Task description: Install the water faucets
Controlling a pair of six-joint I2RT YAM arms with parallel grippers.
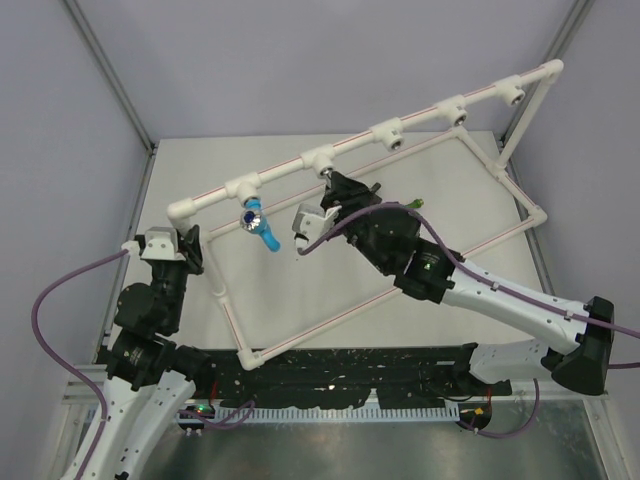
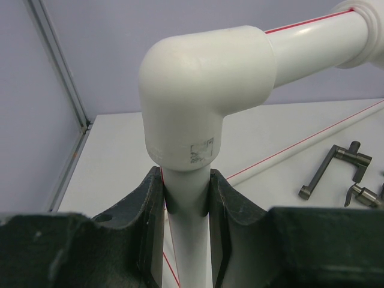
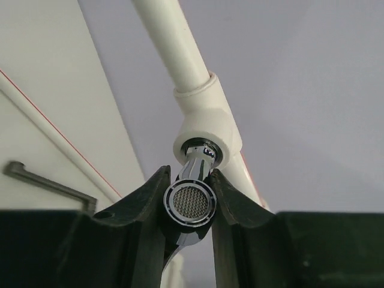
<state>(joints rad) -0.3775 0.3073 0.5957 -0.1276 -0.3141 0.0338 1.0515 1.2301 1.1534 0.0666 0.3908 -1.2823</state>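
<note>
My right gripper (image 3: 189, 186) is shut on the shiny chrome faucet (image 3: 191, 203), whose threaded end sits in a round socket (image 3: 204, 129) of the white pipe frame (image 1: 390, 132). In the top view the right gripper (image 1: 335, 187) is at the frame's third fitting from the left. A blue faucet (image 1: 256, 222) hangs from the fitting to its left. My left gripper (image 2: 187, 180) is shut on the frame's upright pipe (image 2: 189, 246), just under the corner elbow (image 2: 201, 90); it also shows in the top view (image 1: 192, 245). Two dark faucets (image 2: 333, 169) lie on the table.
The frame stands tilted over the white table (image 1: 270, 300), with three more open sockets (image 1: 396, 140) up its top rail to the right. Grey walls enclose the table on the left, back and right. A small green piece (image 1: 415, 203) lies behind the right arm.
</note>
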